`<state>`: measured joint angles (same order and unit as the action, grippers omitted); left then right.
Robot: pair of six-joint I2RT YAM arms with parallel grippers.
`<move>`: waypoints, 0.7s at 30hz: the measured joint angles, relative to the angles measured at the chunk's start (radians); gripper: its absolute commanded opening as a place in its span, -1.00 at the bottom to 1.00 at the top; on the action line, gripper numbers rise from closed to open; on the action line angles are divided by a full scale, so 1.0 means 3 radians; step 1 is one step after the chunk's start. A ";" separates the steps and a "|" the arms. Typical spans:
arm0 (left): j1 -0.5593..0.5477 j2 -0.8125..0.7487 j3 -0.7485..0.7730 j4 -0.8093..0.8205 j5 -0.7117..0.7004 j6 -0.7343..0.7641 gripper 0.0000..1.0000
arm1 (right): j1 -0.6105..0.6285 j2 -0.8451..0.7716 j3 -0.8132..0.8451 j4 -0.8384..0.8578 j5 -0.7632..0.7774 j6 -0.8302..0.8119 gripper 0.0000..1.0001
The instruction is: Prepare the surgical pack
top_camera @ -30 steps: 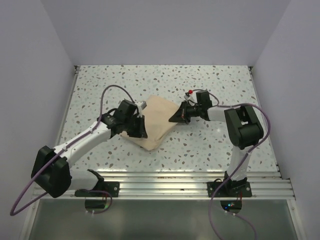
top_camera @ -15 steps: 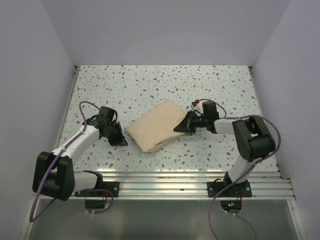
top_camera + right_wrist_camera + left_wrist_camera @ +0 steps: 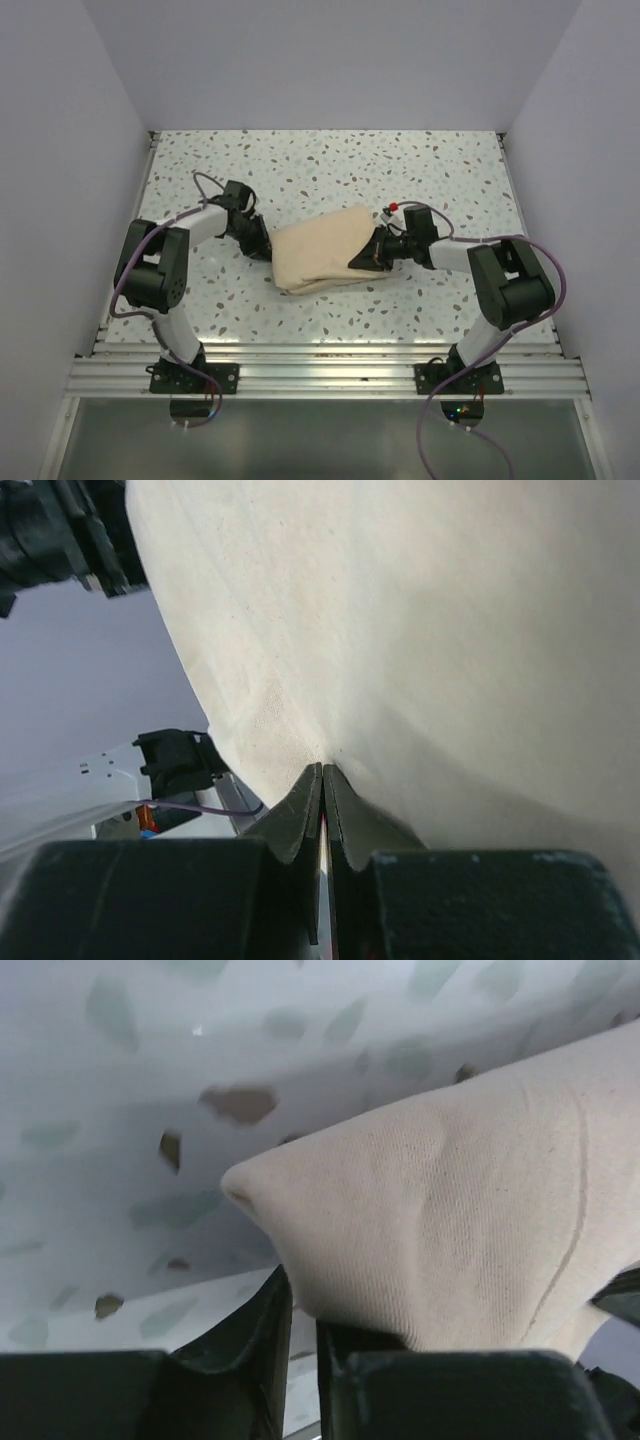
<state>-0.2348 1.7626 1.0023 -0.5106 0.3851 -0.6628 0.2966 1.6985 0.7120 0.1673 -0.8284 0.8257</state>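
Note:
The surgical pack (image 3: pixel 322 250) is a tan fabric sheet, folded into a thick bundle at the middle of the speckled table. My left gripper (image 3: pixel 262 245) is at the bundle's left end. In the left wrist view its jaws (image 3: pixel 303 1305) stand nearly closed, with a fold of the pack (image 3: pixel 450 1210) bulging over the tips. My right gripper (image 3: pixel 368 258) is at the bundle's right end. In the right wrist view it (image 3: pixel 322 770) is shut tight on an edge of the pack (image 3: pixel 400 610). No tray or instruments show.
The speckled table (image 3: pixel 400 170) is boxed in by grey walls at the left, back and right. A metal rail (image 3: pixel 320 375) runs along the near edge, where the arm bases are bolted. The left arm (image 3: pixel 60 540) shows in the right wrist view.
My left gripper left the pack, swung out to the left, then came back to its left end. The pack turned from a diamond to a flatter bundle. My right gripper stayed on it.

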 measured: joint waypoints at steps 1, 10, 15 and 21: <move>0.0000 0.0102 0.0164 0.0001 0.0003 0.0043 -0.50 | 0.0000 -0.0003 0.0001 -0.0024 0.0000 0.0000 -0.89; 0.0034 0.0530 0.0958 0.0006 0.0008 0.0331 -0.19 | 0.0005 -0.0013 -0.0004 -0.0145 0.0048 -0.0004 -0.88; 0.0116 -0.0117 0.0292 -0.0075 -0.0113 0.0319 0.07 | 0.0013 -0.0019 0.0000 -0.0156 0.0081 -0.0004 -0.88; 0.0149 -0.1071 -0.0188 -0.0172 -0.0102 0.0192 0.20 | 0.0019 -0.0058 0.0008 -0.0225 0.0113 -0.0066 -0.85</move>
<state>-0.1902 1.4414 0.9459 -0.5621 0.3546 -0.6052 0.3023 1.6810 0.7143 0.0998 -0.7944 0.8059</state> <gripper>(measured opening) 0.580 0.066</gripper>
